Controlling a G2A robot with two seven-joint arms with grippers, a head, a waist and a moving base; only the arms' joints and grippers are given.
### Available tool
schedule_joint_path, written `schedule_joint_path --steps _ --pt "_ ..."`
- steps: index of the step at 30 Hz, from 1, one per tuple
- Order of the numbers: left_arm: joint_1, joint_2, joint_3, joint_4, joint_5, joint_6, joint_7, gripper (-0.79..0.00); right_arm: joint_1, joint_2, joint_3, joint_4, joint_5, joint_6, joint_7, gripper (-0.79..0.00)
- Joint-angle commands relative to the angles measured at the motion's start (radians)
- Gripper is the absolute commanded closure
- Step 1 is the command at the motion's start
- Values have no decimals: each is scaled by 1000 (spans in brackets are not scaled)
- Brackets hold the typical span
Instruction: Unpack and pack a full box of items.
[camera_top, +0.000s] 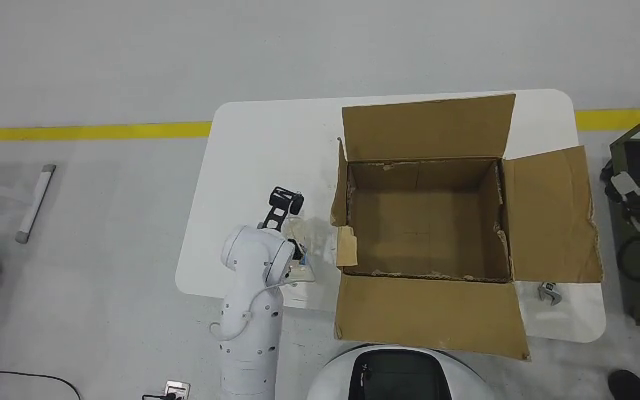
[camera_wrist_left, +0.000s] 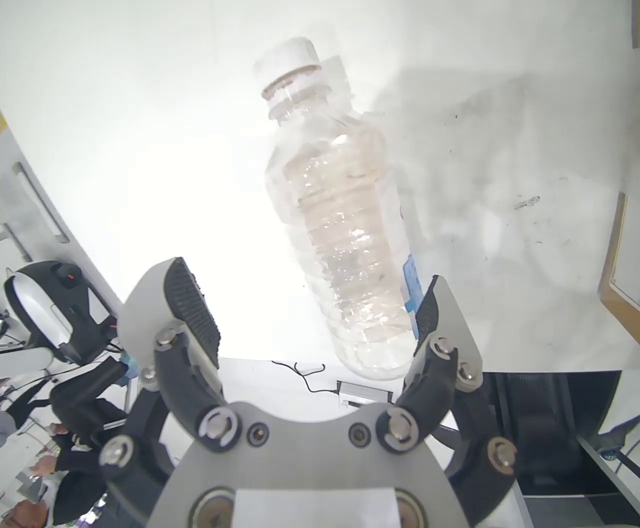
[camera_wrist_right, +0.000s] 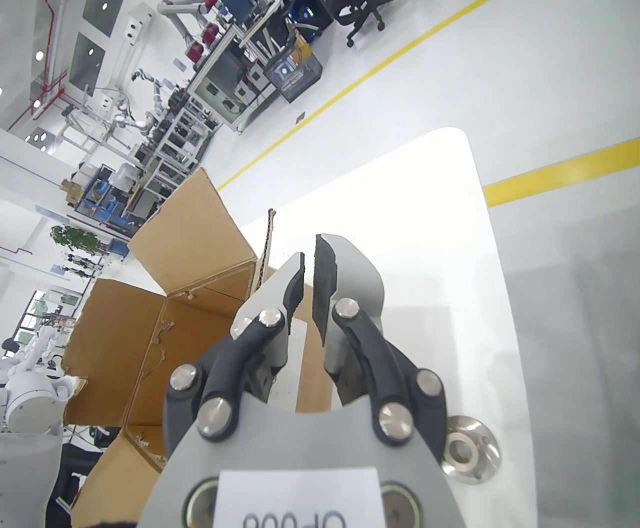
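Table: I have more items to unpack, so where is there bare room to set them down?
The widest bare patch of the table lies between its far left edge and the left wall of the box. The near left corner is crowded by the left gripper and the bottle. Right of the box only a narrow strip shows, with a metal flange.

Open cardboard box, flaps spread, sits on white table, an arm beside it

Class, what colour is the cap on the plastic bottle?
White; the cap shows best in the left wrist view.
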Motion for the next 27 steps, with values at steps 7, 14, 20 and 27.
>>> schedule_joint_path --steps 7,14,20,27 --pt "-44 27 -28 117 -112 37 -36 -785 -15 5 -3 -13 4 2 0 -126" --pt "-74 33 -39 175 -116 56 -36 -696 -24 10 -2 -16 44 -1 7 -142" --pt "-80 37 -34 182 -116 61 -36 -157 -25 14 -5 -15 90 -17 24 -160" --pt "-78 43 -33 162 -122 52 -36 0 -3 21 -17 15 187 -46 53 -259"
